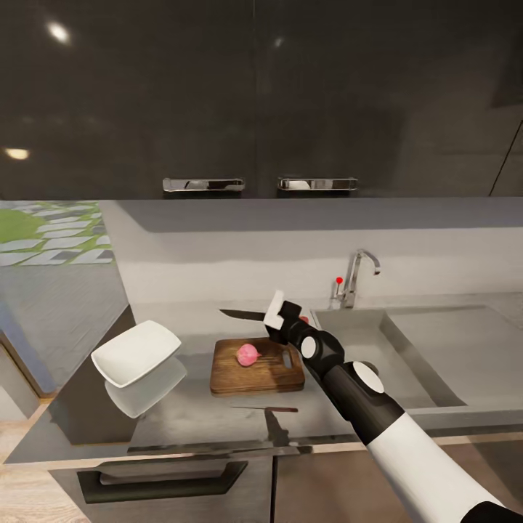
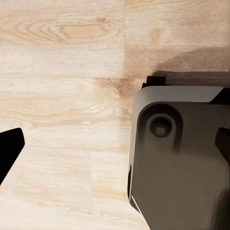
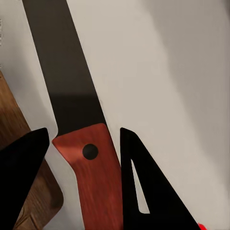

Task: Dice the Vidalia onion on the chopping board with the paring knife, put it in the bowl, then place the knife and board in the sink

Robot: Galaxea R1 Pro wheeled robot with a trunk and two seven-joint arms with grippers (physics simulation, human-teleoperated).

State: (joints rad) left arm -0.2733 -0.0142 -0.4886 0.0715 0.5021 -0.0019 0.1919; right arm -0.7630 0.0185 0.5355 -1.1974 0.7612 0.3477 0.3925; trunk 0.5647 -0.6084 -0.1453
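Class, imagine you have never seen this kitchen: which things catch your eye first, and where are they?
The right gripper holds a red-handled, dark-bladed paring knife in the air above the far edge of the brown wooden chopping board. A small pinkish-red onion sits whole on that board, and a shallow white squarish bowl rests to its left.

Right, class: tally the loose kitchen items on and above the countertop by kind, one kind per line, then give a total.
Onion: 1
Chopping board: 1
Paring knife: 1
Bowl: 1
Total: 4
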